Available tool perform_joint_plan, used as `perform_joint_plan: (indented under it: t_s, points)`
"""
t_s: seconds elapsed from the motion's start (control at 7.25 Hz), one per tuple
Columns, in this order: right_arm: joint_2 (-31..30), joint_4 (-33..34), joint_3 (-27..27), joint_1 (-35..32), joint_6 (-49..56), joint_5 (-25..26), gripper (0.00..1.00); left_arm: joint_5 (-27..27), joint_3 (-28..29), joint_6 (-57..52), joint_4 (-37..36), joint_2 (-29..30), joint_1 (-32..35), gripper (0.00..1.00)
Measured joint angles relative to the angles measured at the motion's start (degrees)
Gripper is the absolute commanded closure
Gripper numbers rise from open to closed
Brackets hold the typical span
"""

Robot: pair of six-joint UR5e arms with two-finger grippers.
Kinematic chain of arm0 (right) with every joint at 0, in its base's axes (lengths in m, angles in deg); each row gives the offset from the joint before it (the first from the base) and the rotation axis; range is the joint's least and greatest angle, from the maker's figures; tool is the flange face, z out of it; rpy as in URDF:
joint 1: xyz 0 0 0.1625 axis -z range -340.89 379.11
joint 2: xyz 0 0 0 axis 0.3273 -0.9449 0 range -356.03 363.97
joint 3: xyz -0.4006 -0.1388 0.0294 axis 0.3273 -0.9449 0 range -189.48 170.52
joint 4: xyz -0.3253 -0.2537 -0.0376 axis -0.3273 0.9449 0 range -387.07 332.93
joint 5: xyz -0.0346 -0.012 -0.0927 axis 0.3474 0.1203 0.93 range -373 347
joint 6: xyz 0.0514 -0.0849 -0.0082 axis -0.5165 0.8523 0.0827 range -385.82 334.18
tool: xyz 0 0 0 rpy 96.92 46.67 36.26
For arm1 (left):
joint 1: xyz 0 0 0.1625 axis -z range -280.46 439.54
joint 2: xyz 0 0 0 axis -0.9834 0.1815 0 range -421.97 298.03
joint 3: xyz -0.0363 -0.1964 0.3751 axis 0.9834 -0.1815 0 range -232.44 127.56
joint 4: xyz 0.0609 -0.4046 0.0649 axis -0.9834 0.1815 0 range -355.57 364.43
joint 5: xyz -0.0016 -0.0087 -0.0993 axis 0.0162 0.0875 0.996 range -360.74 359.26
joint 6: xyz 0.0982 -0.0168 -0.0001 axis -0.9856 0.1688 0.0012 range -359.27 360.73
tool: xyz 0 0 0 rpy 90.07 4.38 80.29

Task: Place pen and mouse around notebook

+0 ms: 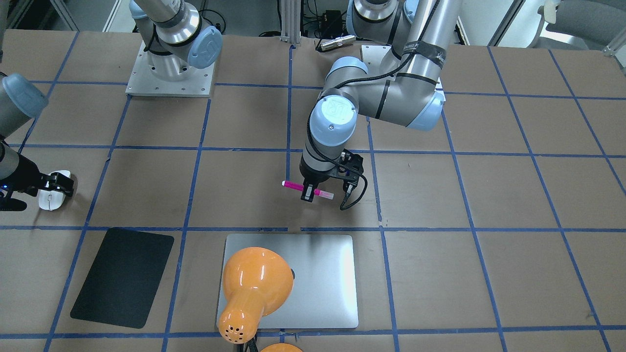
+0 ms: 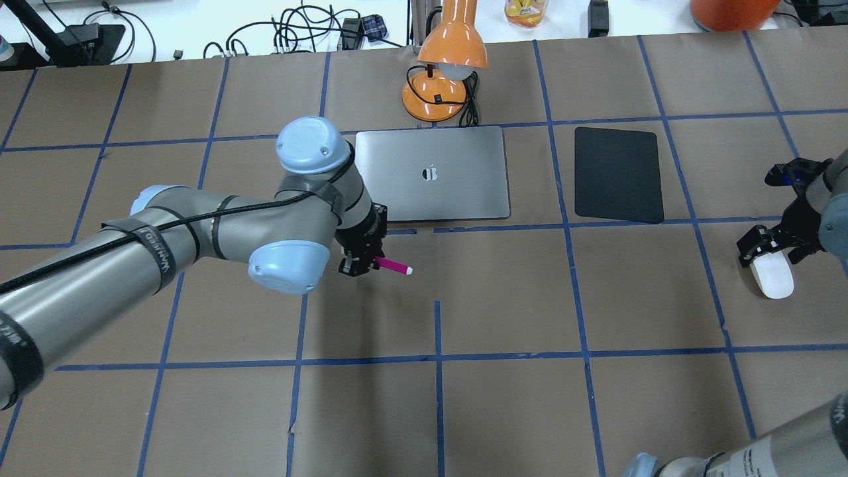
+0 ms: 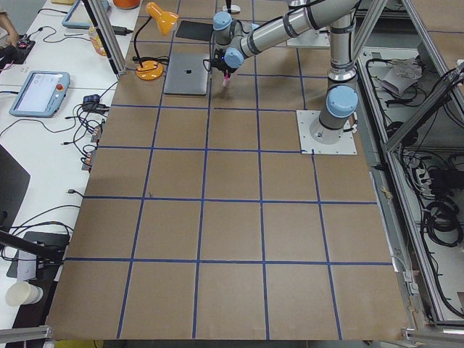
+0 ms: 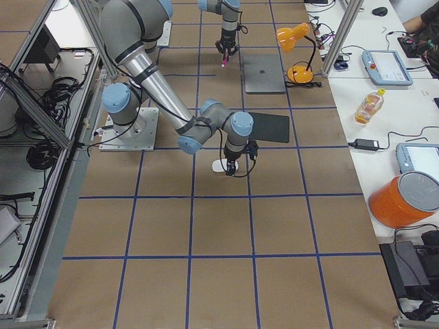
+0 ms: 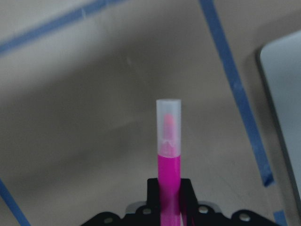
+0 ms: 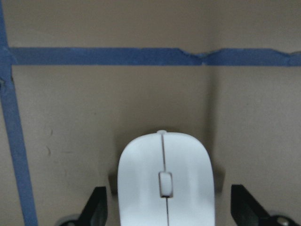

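Observation:
The pink pen (image 1: 294,186) (image 2: 395,267) lies level in my left gripper (image 1: 309,193) (image 2: 360,265), which is shut on its middle. It hangs just on the robot's side of the silver notebook (image 1: 325,283) (image 2: 464,182). The left wrist view shows the pen (image 5: 168,155) with its pale cap pointing away and the notebook's corner (image 5: 288,99) at the right. The white mouse (image 2: 774,279) (image 1: 48,200) rests on the paper far to the robot's right. My right gripper (image 2: 770,256) is open and straddles its front end. In the right wrist view both fingers (image 6: 96,207) stand clear of the mouse (image 6: 165,179).
An orange desk lamp (image 2: 445,69) (image 1: 254,286) leans over the notebook's far edge and hides part of it from the front. A black mat (image 2: 618,173) (image 1: 122,276) lies between notebook and mouse. Blue tape lines grid the brown paper.

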Motion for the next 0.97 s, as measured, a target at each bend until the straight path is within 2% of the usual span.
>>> perform_joint_plan:
  t_s: [0.14, 0.28, 0.41, 0.55, 0.97]
  points:
    - [0.0, -0.1, 0.0, 0.0, 0.0, 0.0, 0.43, 0.3, 0.5, 3.6, -0.1, 1.0, 1.3, 1.0]
    - [0.0, -0.1, 0.0, 0.0, 0.0, 0.0, 0.46, 0.6, 0.9, 6.3, -0.7, 1.8, 2.1, 1.0]
    - [0.0, -0.2, 0.0, 0.0, 0.0, 0.1, 0.52, 0.7, 1.6, 7.5, -0.8, 2.5, 2.6, 0.92]
    - [-0.1, -0.2, 0.0, 0.0, -0.1, 0.1, 0.53, 0.8, 2.5, 7.6, -0.7, 3.5, 2.8, 0.01]
    - [-0.9, -0.4, -0.3, -0.1, -0.4, 0.3, 0.51, 0.8, 5.9, 5.7, -1.3, 5.1, 2.9, 0.0]
